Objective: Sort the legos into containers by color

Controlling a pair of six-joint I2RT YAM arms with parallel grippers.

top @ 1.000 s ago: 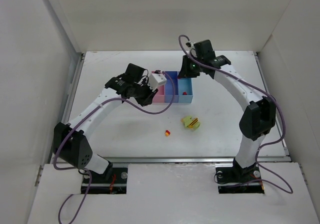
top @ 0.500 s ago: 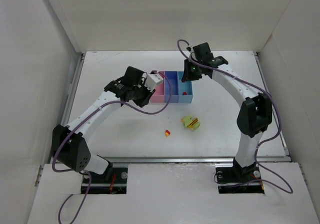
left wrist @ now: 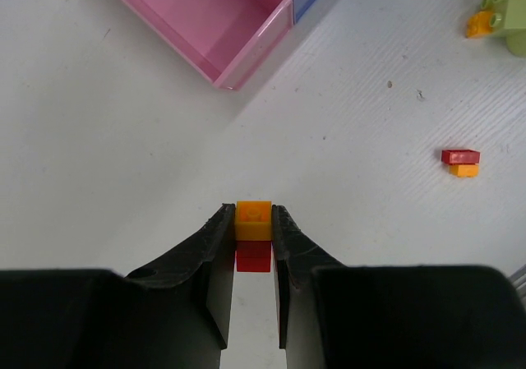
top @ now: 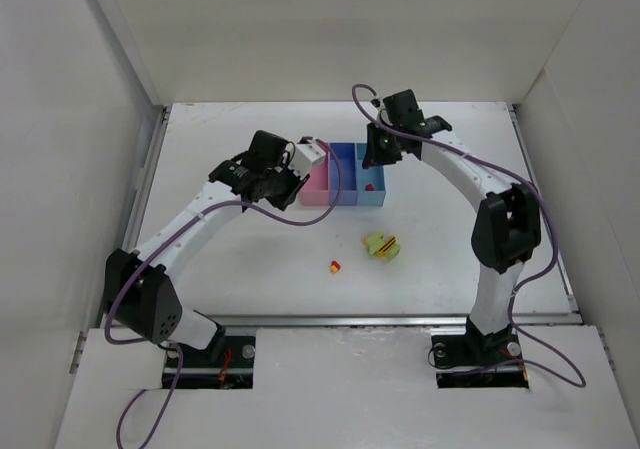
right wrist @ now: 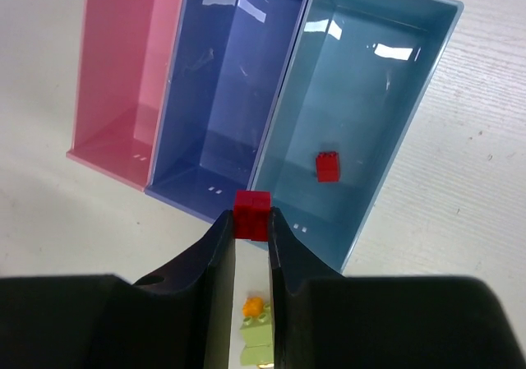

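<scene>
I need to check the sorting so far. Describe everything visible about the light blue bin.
The light blue bin is an open-topped rectangular box of glossy, slightly see-through plastic, upright on the white table. It is the end one of three, its long side joined to the medium blue bin. One red brick lies on its floor; nothing else is inside.

1. Three bins: pink bin [right wrist: 123, 81], blue bin [right wrist: 222, 89], light-blue bin [right wrist: 370, 73].
2. Two grippers: left gripper [left wrist: 252, 217], right gripper [right wrist: 250, 221].
3. Two single red bricks: loose brick [right wrist: 328, 167] inside the light-blue bin, held brick [right wrist: 251, 211] in the right gripper.
4. Three clumps: orange-red clump [left wrist: 253, 236] in the left gripper; red-orange clump [left wrist: 460, 161] and lime clump [top: 381, 245] outside the bins.
</scene>
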